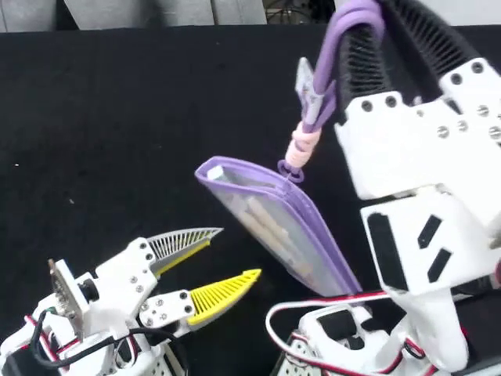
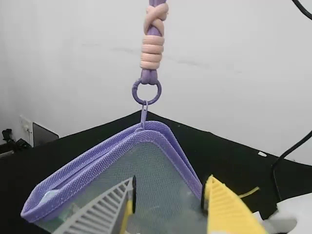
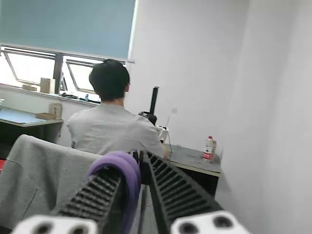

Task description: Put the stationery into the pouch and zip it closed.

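table [image 1: 78, 196]: black, under both arms.
left gripper [image 1: 235, 252]: nearest, well above the table; grey and yellow jaws spread apart, holding nothing.
pouch [image 1: 282, 223]: purple mesh, lifted off the table, hung tilted just beyond the left fingertips.
stationery [image 1: 262, 223]: pale sticks inside, seen through the mesh; type not readable.
zip pull [image 2: 144, 114]: at the pouch's top corner, hooked into ring [image 2: 146, 91], with pink knot [image 2: 153, 48] above.
zip: looked run up to that corner, but the low end was unclear, so couldn't tell if fully shut.
strap [image 1: 344, 35]: purple loop, ran from the knot up into right gripper [image 3: 142, 158].
right gripper: highest and farthest; black jaws pinched together on the strap.
next (judgement): left jaws needed to clamp the pouch body as a counter-hold.
risk 1: pouch hung free, so it could swing and the left pinch could miss.
risk 2: pulling without a counter-hold would lift the pouch, not run the zip.
risk 3: if the low end was open, the tilt could spill the stationery.
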Robot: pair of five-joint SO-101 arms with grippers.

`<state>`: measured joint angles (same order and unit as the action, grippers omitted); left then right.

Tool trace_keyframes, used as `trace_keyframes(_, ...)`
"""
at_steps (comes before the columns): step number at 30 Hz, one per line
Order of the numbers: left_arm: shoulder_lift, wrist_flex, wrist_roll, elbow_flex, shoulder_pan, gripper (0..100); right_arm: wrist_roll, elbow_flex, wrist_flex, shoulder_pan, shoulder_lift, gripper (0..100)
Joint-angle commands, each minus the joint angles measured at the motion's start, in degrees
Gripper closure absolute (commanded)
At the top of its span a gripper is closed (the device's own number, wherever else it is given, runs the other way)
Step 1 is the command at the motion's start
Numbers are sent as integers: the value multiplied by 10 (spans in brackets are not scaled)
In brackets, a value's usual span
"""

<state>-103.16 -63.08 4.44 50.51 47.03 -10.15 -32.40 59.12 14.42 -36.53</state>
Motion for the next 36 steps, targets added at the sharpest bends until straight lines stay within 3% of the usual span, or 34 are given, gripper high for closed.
trace_keyframes(1,43,15,-8,-14,9,761,5,0,-36,64,-1,988)
trace_keyframes(6,76,10,-8,-40,9,762,-1,64,-145,76,3,987)
trace_keyframes(9,76,10,-8,-39,9,762,-47,95,-212,77,28,987)
trace_keyframes(14,76,10,-8,-40,9,762,-83,59,-269,79,86,987)
trace_keyframes(21,75,9,-9,-40,7,762,-98,-124,-271,80,173,987)
trace_keyframes(25,75,9,-9,-41,-46,762,-120,-193,-268,80,223,987)
trace_keyframes(36,-11,9,-4,-35,-84,762,-124,-161,-98,76,239,987)
